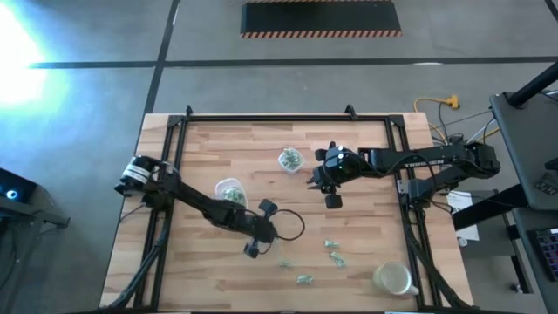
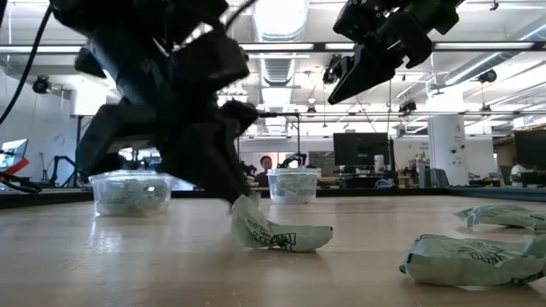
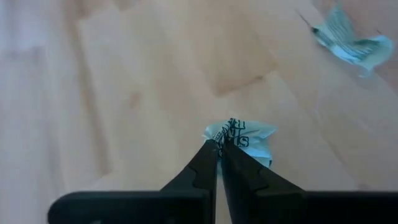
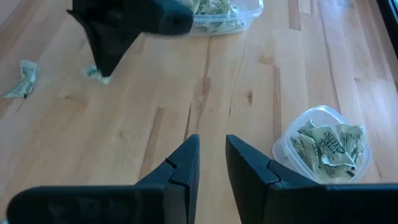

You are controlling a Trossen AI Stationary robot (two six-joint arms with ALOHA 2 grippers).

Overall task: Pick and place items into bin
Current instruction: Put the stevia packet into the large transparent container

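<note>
My left gripper [image 1: 253, 249] is low over the table's near middle, shut on a pale green-and-white packet [image 3: 244, 138]. More packets lie loose on the wood to its right [image 1: 335, 255], [image 1: 304, 279], [image 1: 285, 263]. Two clear containers hold packets, one beside the left arm [image 1: 229, 190] and one farther back [image 1: 289, 159]. My right gripper [image 4: 212, 157] hangs above the table right of the far container [image 4: 323, 144], its fingers a little apart and holding nothing. My left gripper pinches the packet by one crinkled end [image 3: 225, 137] between its two fingertips, coming from above at a slant. The pinched end [image 2: 246, 211] is raised. The packet's other end [image 2: 303, 237] rests on the table.
A round pale cup or lid [image 1: 392, 279] sits near the table's near right corner. A black frame rail [image 1: 261, 118] runs along the far edge and down both sides. People sit in the room behind the table [image 2: 266, 164]. Bare wood lies between the two grippers.
</note>
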